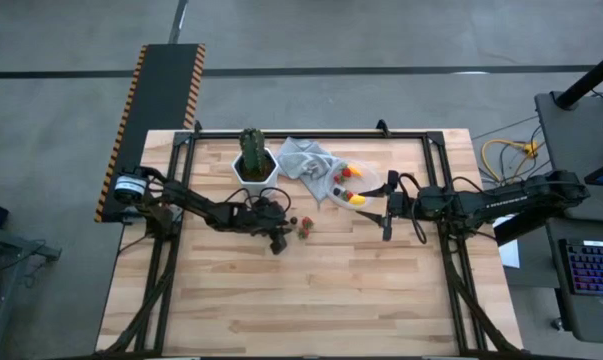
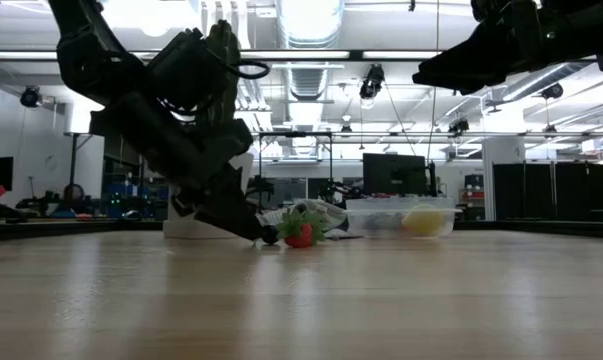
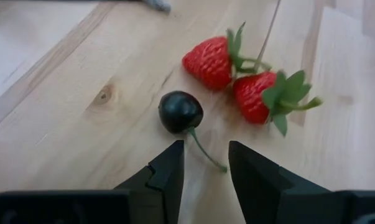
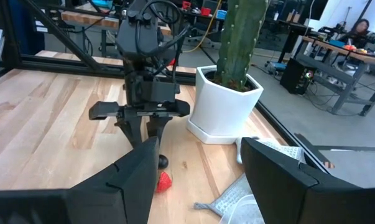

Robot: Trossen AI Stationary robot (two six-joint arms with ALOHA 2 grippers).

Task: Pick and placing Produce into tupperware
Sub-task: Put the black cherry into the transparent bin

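A dark cherry (image 3: pixel 181 112) with a thin green stem (image 3: pixel 207 154) lies on the wooden table beside two red strawberries (image 3: pixel 209 62) (image 3: pixel 265 96). My left gripper (image 3: pixel 206 149) is open and low over the table, slanting down. Its fingertips stand on either side of the stem's end, just short of the cherry (image 2: pixel 270 236). The round see-through tupperware (image 1: pixel 359 185) rests on the table's far right part and holds a yellow lemon piece (image 2: pixel 422 220) and red pieces. My right gripper (image 1: pixel 386 216) hangs open in the air beside the tupperware, near its right side.
A tall green cactus (image 1: pixel 251 148) in a white hexagonal pot (image 4: pixel 227 102) stands at the far edge, just beyond my left gripper. A light grey cloth (image 1: pixel 306 160) lies between the pot and the tupperware. The near half of the table (image 1: pixel 311 300) is bare wood.
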